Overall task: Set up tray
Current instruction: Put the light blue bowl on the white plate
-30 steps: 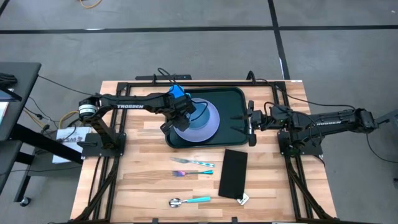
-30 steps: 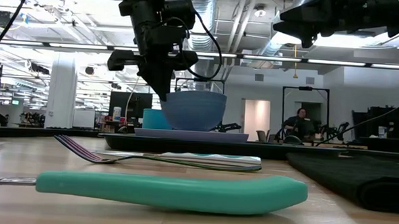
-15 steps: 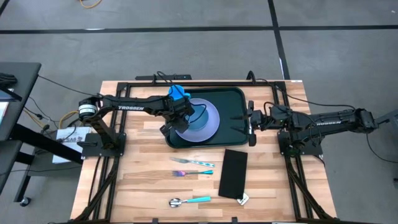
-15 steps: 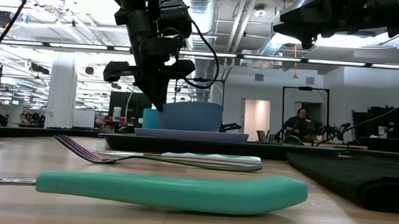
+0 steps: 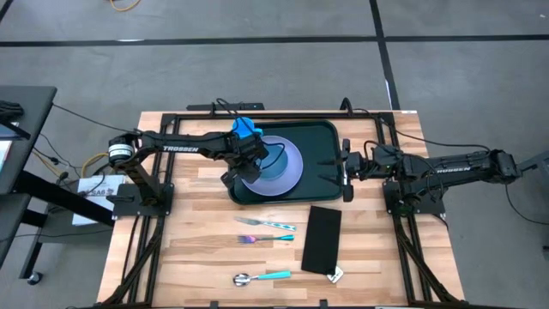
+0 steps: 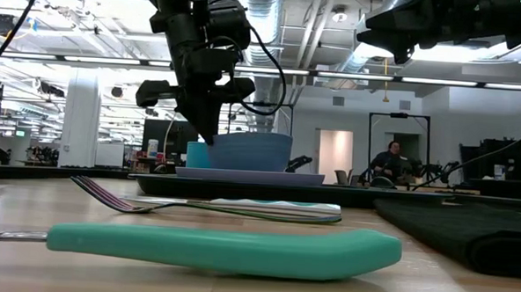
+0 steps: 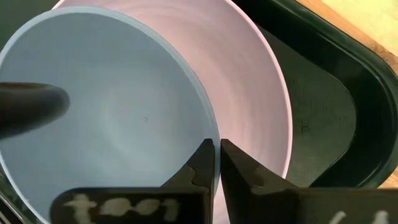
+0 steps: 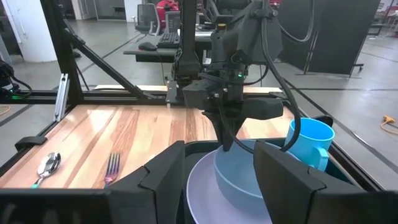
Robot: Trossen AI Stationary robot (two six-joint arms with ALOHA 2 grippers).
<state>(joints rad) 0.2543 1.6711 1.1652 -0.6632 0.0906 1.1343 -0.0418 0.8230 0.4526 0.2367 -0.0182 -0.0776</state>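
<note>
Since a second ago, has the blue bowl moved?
Yes. The blue bowl sank onto the plate, held by the left gripper.

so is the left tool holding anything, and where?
Yes: the left tool pinches the blue bowl by its rim, bowl sitting on the plate. Right tool holds nothing.

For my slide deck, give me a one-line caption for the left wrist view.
Left pincer pinching the rim of the blue bowl on the lilac plate in the tray.
</note>
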